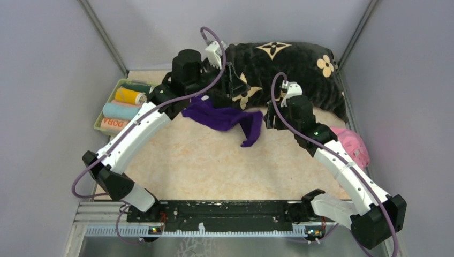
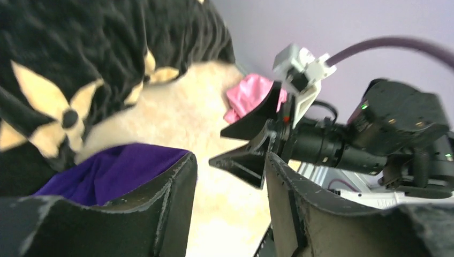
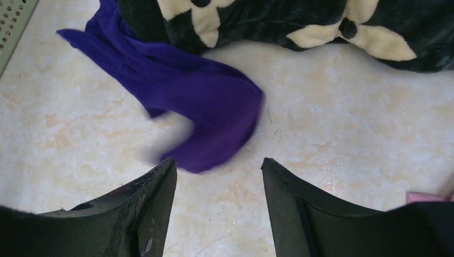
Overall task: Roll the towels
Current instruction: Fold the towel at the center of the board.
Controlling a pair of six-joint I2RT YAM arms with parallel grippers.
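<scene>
Since four towels lie rolled side by side in the green tray (image 1: pixel 100 122) at the left edge and two lie loose, I judge the job about two thirds done: the purple towel (image 1: pixel 225 118) and the pink towel (image 1: pixel 353 144) are left to roll. Counting from the biggest down, I have one table (image 1: pixel 214 171), one black flowered cushion (image 1: pixel 300 64) across its far side, one tray, then six towels that I can see. The purple towel shows the most cloth, crumpled on the middle of the table with its far edge touching the cushion's front. The pink towel is bunched at the right edge, partly hidden by my right arm. The four rolls run from the dark roll (image 1: pixel 136 87) farthest, through the yellow roll (image 1: pixel 128 96) and the light blue roll (image 1: pixel 120 111), to the orange roll (image 1: pixel 113 125) lettered DORA nearest. Of the two grippers, my left gripper (image 2: pixel 230 163) hangs high over the left part of the cushion, beyond the purple towel, fingers apart with nothing between them; my right gripper (image 3: pixel 218 163) hovers just off the towel's right tip, likewise spread and empty
</scene>
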